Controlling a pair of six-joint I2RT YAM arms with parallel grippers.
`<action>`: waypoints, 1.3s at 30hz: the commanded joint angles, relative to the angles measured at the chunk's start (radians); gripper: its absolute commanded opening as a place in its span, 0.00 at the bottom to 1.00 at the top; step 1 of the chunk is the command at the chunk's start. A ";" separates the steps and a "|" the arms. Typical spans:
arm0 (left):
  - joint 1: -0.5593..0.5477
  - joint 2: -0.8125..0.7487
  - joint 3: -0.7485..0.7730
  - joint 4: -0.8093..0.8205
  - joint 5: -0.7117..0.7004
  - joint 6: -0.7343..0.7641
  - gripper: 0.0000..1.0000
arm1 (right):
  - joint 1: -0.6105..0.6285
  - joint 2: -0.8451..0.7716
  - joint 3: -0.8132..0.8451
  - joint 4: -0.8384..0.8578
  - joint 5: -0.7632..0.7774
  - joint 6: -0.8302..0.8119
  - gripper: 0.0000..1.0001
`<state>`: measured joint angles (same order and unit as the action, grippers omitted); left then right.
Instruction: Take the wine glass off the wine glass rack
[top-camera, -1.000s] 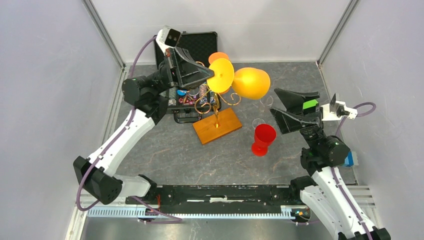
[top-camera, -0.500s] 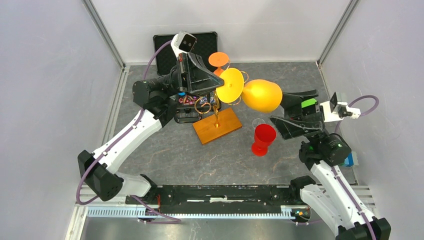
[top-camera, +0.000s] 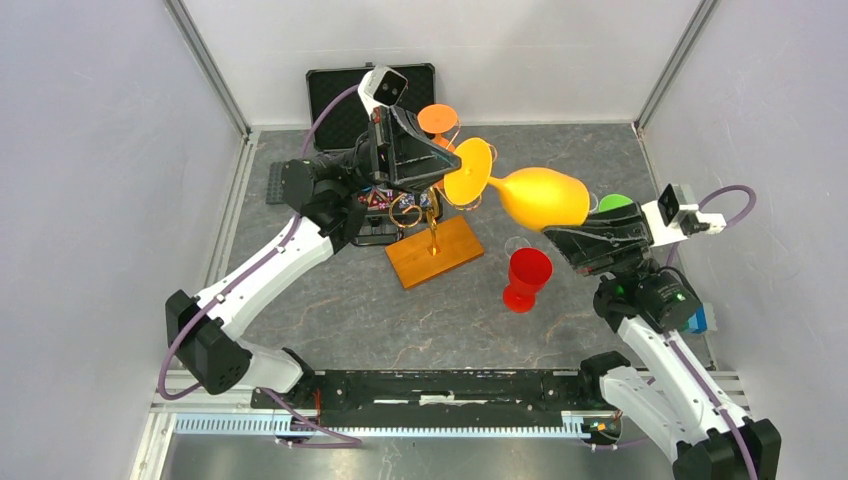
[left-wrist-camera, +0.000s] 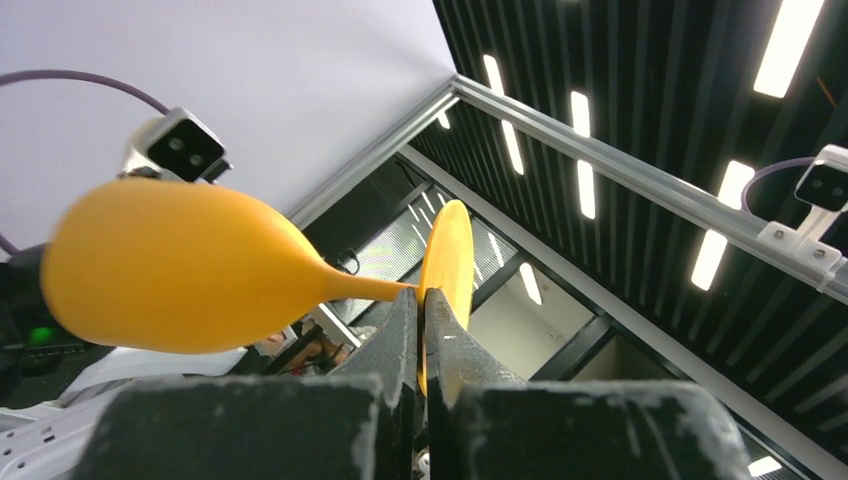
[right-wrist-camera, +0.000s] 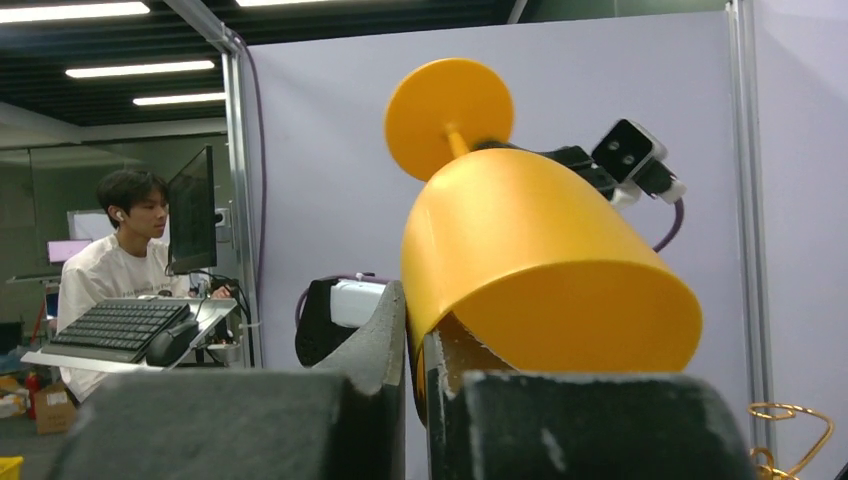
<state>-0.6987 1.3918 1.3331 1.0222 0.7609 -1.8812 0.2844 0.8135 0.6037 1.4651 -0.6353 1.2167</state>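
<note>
A yellow wine glass (top-camera: 545, 197) lies on its side in the air, to the right of and above the golden wire wine glass rack (top-camera: 432, 222) with its wooden base (top-camera: 452, 256). My left gripper (top-camera: 441, 170) is shut on the edge of the glass's round foot (left-wrist-camera: 448, 250), seen as tips (left-wrist-camera: 421, 297) pinching the disc. From the other end, my right gripper (top-camera: 560, 230) is shut on the rim of the bowl (right-wrist-camera: 540, 260), one finger inside and one outside. An orange wine glass (top-camera: 437, 119) still hangs on the rack.
A red wine glass (top-camera: 525, 278) stands upright on the table right of the rack base. A black case (top-camera: 350, 90) lies open behind the rack at the back wall. A golden rack curl (right-wrist-camera: 790, 415) shows at the right wrist view's lower right.
The left arm carried the yellow glass rightwards, away from the rack. The right gripper, open a second ago, moved in and shut on the bowl's rim.
</note>
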 joint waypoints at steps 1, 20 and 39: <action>-0.005 -0.019 0.021 0.006 0.003 0.021 0.07 | 0.002 -0.006 0.033 0.125 0.009 0.000 0.00; 0.097 -0.224 0.120 -1.051 -0.209 0.999 1.00 | 0.001 -0.182 0.440 -1.421 0.503 -0.980 0.00; 0.131 -0.251 0.147 -1.358 -0.568 1.366 1.00 | 0.001 -0.058 0.744 -2.471 0.837 -1.047 0.00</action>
<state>-0.5713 1.1694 1.4593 -0.3096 0.2661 -0.6155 0.2871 0.7628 1.2526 -0.8585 0.1177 0.1917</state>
